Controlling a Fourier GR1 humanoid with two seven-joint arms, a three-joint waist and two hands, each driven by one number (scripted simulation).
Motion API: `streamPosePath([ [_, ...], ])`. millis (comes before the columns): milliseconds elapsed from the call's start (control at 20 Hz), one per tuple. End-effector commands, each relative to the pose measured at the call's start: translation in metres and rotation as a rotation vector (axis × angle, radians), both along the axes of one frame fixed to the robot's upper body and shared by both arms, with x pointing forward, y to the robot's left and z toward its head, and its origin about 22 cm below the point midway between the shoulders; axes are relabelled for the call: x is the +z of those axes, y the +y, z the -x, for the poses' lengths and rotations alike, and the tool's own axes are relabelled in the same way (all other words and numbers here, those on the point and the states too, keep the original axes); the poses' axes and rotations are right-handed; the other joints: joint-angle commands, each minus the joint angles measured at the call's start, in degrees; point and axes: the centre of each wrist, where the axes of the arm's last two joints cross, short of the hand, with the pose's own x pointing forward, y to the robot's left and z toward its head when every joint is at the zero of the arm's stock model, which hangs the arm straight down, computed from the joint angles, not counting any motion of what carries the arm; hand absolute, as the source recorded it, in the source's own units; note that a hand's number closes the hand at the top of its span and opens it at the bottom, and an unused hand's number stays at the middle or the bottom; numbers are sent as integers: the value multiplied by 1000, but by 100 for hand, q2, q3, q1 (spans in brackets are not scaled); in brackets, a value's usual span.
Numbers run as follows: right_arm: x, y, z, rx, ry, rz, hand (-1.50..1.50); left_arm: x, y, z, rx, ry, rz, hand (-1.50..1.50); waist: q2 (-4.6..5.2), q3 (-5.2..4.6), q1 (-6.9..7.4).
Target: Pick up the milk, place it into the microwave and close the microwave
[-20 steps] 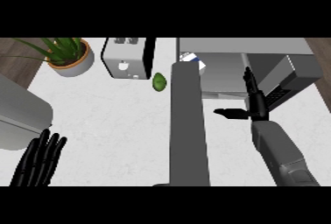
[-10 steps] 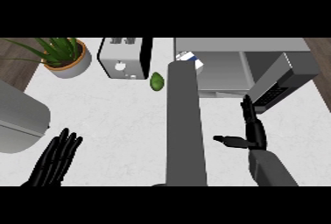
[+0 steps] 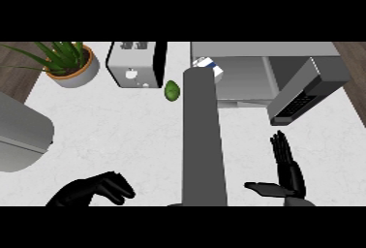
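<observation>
The milk stood inside the microwave, its label unreadable, door open. Right hand was flat-fingered, empty; left hand curled, holding nothing.

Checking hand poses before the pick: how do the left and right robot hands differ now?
The left robot hand has curled fingers and holds nothing; the right robot hand has straight fingers, thumb out sideways. The left sits lower left, the right lower right below the microwave control panel. Both are black.
</observation>
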Motion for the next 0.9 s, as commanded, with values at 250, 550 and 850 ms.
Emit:
streamPosePath([
  [250,14,-27,53,-4,-58,-66,-150,-13,-17,-48,-89,40,-58,150,22,2,-16],
  [550,12,-37,98,-16,-55,-33,-150,-12,-55,-48,-289,63,-139,150,24,7,15],
  [850,30,-58,122,-2,-90,-31,-150,-37,-109,-84,-423,144,-221,150,41,4,-93],
])
